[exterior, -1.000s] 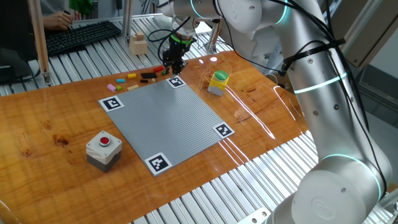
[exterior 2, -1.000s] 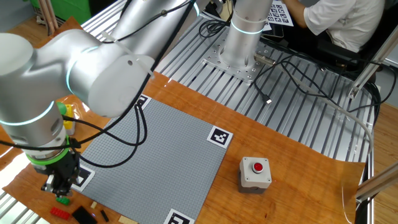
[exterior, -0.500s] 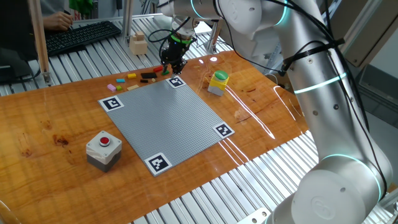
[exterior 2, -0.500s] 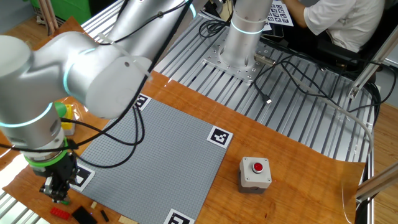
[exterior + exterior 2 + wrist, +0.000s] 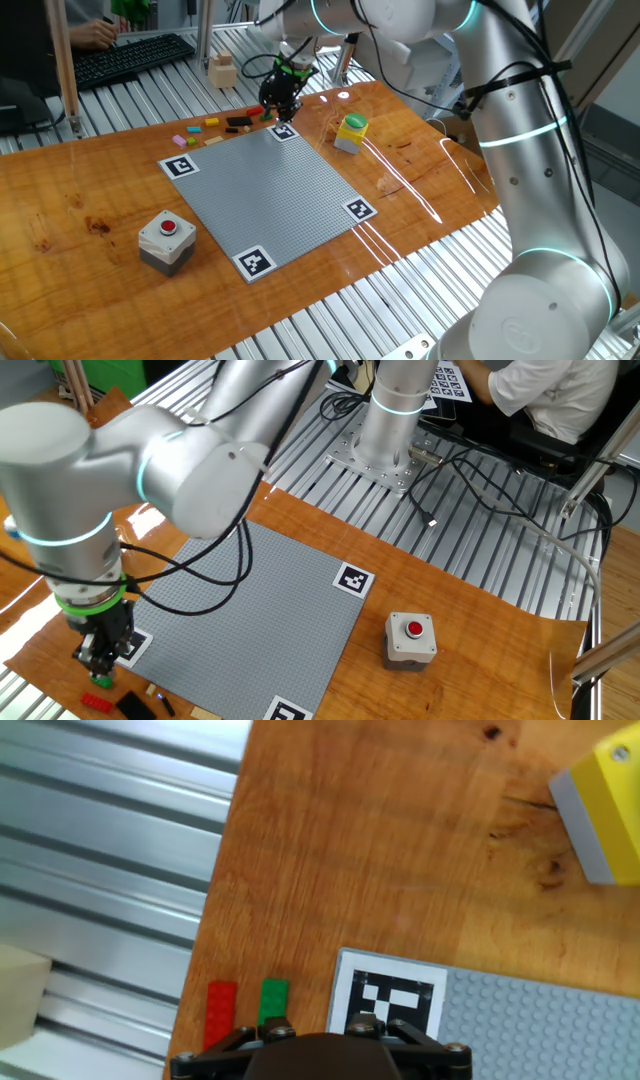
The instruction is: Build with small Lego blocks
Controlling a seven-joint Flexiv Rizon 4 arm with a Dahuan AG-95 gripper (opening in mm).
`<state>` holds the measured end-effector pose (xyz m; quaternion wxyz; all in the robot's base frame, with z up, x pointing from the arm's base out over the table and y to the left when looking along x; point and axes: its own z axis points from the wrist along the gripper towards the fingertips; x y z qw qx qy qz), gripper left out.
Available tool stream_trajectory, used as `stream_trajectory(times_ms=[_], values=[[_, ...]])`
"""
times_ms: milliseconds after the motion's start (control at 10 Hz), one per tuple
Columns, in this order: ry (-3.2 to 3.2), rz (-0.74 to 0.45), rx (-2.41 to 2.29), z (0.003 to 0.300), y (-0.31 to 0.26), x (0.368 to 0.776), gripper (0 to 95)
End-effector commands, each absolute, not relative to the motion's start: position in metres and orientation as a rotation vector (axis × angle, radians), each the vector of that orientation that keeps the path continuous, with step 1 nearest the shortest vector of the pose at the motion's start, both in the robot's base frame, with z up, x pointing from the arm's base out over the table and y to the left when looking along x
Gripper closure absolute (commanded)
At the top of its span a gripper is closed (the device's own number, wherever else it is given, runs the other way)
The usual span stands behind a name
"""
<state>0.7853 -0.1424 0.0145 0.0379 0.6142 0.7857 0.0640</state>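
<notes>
A: Gripper (image 5: 101, 666) state?
B: Points down at the grey baseplate (image 5: 270, 190)'s far corner, over that corner's black-and-white marker (image 5: 388, 1005). The jaws stand partly open, and nothing's held.
A: Lego blocks?
B: A green block (image 5: 273, 998) and a red block (image 5: 221, 1013) lie side by side just off that corner. More blocks (image 5: 210, 128) — pink, yellow, orange, black — are strung along the baseplate's far edge.
A: Any readable text?
B: None. Only square coded markers on the baseplate's corners.
A: Other stuff?
B: Grey box with a red button (image 5: 166, 240) near the front-left edge, yellow container (image 5: 350, 133) off the right edge.
</notes>
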Motion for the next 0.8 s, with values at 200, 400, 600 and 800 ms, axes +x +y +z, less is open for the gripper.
stream_trajectory(times_ms=[200,400,600,800], values=[[2.397,0.211,1.882,0.0138,-0.1432,0.7871,57.0],[2.381,0.218,1.893,0.0138,-0.1432,0.7871,57.0],[2.370,0.223,1.903,0.0138,-0.1432,0.7871,57.0],[2.377,0.226,1.899,0.0138,-0.1432,0.7871,57.0]])
